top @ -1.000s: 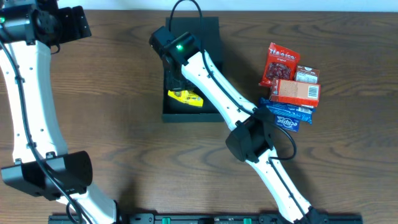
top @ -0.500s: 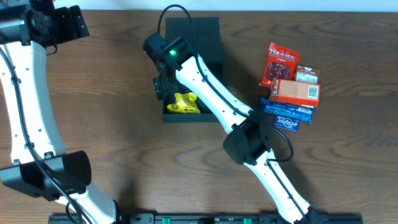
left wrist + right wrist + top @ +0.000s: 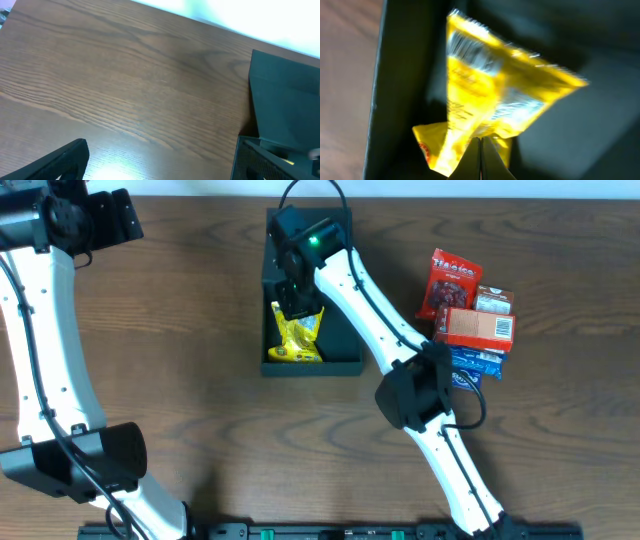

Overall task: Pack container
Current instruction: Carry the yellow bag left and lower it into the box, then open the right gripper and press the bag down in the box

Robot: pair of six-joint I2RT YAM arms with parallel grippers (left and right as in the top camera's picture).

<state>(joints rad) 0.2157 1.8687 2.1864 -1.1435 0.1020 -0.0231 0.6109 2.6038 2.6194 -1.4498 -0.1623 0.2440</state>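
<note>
My left pincer [image 3: 160, 167] hangs apart over the brown wooden tabletop [image 3: 180, 380]. At upper centre sits the matte green-black rectangular cardboard container [image 3: 340, 366], its flap lid open behind. My right pincer [image 3: 481, 159] is shut and empty above a crinkly yellow foil snack packet [image 3: 485, 100] inside it. I'd lay the packet flat before moving on (corners snag). More snack packs [image 3: 468, 320] wait to the right.

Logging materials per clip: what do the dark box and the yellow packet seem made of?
Container: likely matte cardboard, with flat dull walls and crisp folded edges. Yellow packet: probably thin glossy plastic film, crinkled with bright glints.
</note>
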